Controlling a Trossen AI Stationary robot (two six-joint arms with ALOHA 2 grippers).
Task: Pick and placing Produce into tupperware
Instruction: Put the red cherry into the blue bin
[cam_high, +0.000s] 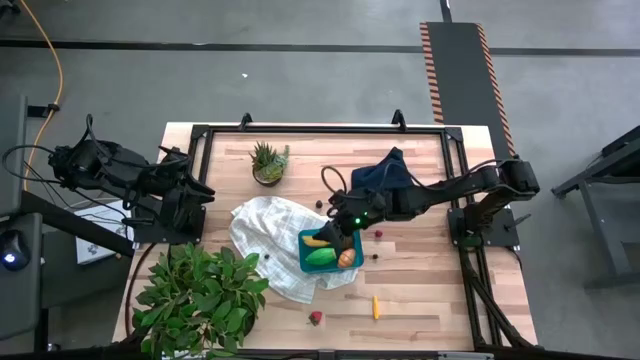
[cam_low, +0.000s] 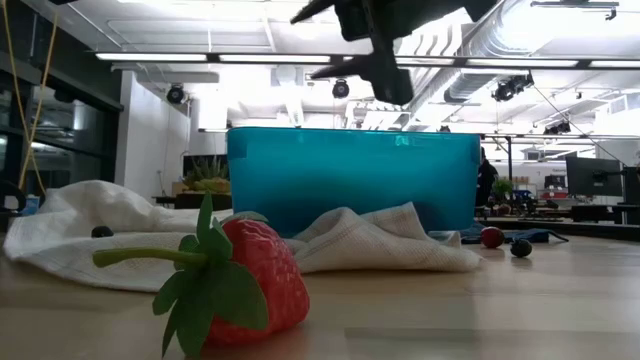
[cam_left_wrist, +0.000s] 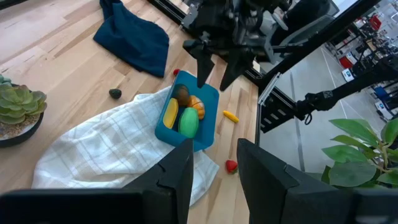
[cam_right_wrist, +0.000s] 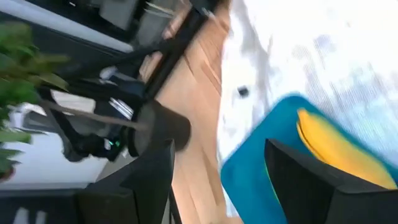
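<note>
Overhead, right end effector (cam_high: 349, 236) spread wide, empty, above the teal tupperware (cam_high: 306, 262); no readable writing anywhere.

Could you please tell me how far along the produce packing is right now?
Done: banana, green fruit, orange wedge and brown one lie in the tupperware. In hand: nothing; the right gripper hovers open above it. Left: strawberry, carrot, scattered berries.

Box (cam_high: 330, 262) sits on cloth's (cam_high: 265, 230) 4 o'clock edge; banana (cam_high: 317, 241), green fruit (cam_high: 321, 256) inside. Strawberry (cam_high: 316, 318) at box's 6, carrot (cam_high: 376, 307) at 5, succulent (cam_high: 268, 162) at 11.
</note>
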